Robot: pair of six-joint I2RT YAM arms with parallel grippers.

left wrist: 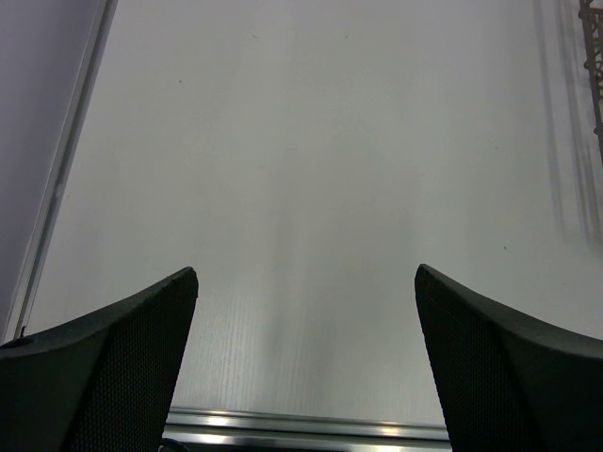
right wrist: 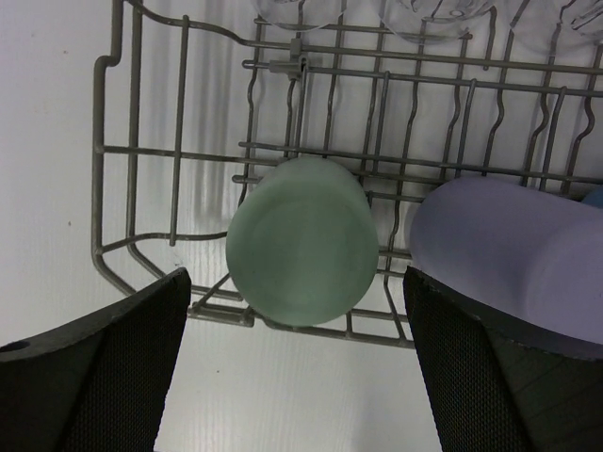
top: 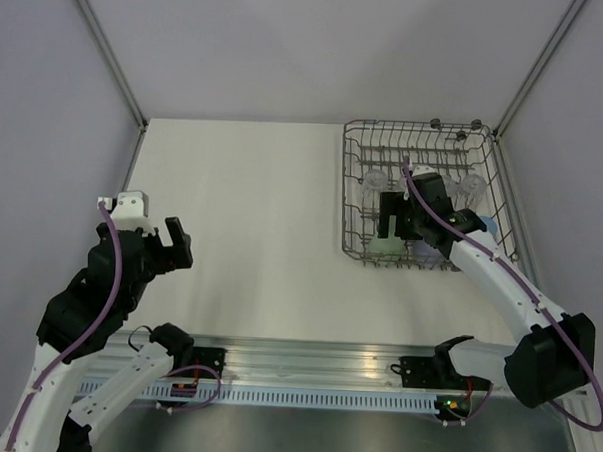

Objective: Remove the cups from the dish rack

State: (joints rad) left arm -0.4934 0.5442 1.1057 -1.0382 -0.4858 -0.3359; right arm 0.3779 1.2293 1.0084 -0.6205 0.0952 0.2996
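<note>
The dish rack (top: pixel 349 188) is taken as reference, and all cups seen are logged inside it. A mint green cup (right wrist: pixel 301 243) sits base-up at the rack's near left corner, a lavender cup (right wrist: pixel 509 250) just to its right, a sliver of blue cup (right wrist: pixel 595 196) beyond that, and clear cups (right wrist: pixel 429 19) across the rack's middle. The right gripper (right wrist: pixel 294 282) is held above the rack's near edge, jaws spread wide and empty, with the mint green cup framed between the fingers. The left gripper (top: pixel 166 242) is held well left of the rack over the table (top: pixel 263 184), likewise spread wide with nothing grasped.

All 3 views bright, soft shadows (close foregrnd slightly blurry).
</note>
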